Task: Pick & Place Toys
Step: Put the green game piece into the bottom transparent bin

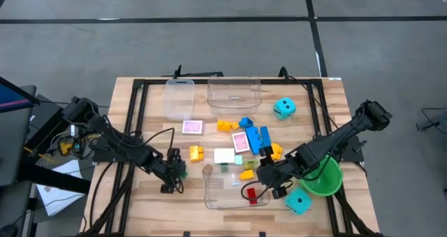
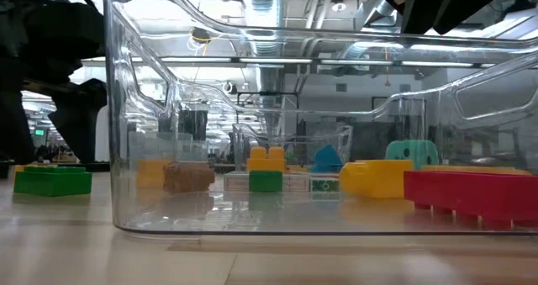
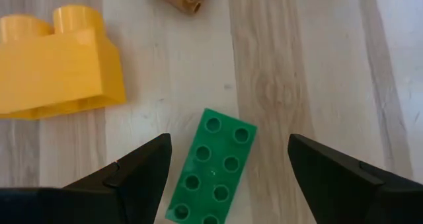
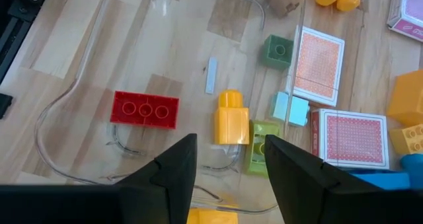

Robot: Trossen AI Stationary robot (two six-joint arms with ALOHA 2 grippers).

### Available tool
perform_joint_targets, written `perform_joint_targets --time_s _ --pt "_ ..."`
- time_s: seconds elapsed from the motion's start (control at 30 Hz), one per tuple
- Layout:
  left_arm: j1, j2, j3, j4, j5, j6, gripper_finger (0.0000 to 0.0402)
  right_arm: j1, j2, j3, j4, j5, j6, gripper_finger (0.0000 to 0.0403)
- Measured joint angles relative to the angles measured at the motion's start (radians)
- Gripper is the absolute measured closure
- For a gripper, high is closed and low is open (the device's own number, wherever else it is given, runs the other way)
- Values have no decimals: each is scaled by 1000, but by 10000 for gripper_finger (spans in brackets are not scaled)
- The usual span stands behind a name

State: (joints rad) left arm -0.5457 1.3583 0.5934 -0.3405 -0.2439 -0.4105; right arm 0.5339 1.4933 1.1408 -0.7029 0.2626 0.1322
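Note:
A flat green brick (image 3: 211, 168) lies studs up on the table left of the near clear tub (image 1: 216, 198). My left gripper (image 3: 229, 139) is open, points steeply down, and has one finger on either side of the brick without touching it. This green brick (image 1: 181, 168) sits near a yellow brick (image 1: 196, 153). My right gripper (image 4: 231, 145) is open and hangs over the tub's right end (image 1: 269, 175), with nothing at its fingertips. A scrap of yellow (image 4: 211, 217) shows far back between its fingers; what it is cannot be told. A red brick (image 4: 144, 110) lies in the tub.
More bricks and pink-backed cards (image 1: 241, 140) are scattered mid-table. A cyan die (image 1: 284, 109) sits at the far right, another (image 1: 298, 202) at the near right beside the green bowl (image 1: 327, 184). Two more clear tubs (image 1: 234, 91) (image 1: 179, 98) stand at the far edge.

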Motion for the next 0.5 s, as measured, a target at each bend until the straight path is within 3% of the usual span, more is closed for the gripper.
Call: perform_joint_targets --time_s 0.33,0.5 --pt "0 -4 -140 128 -12 -40 107 0 0 0 0 0 0 234" --pt "0 -24 -190 195 -26 -61 128 0 0 0 6 0 0 234"
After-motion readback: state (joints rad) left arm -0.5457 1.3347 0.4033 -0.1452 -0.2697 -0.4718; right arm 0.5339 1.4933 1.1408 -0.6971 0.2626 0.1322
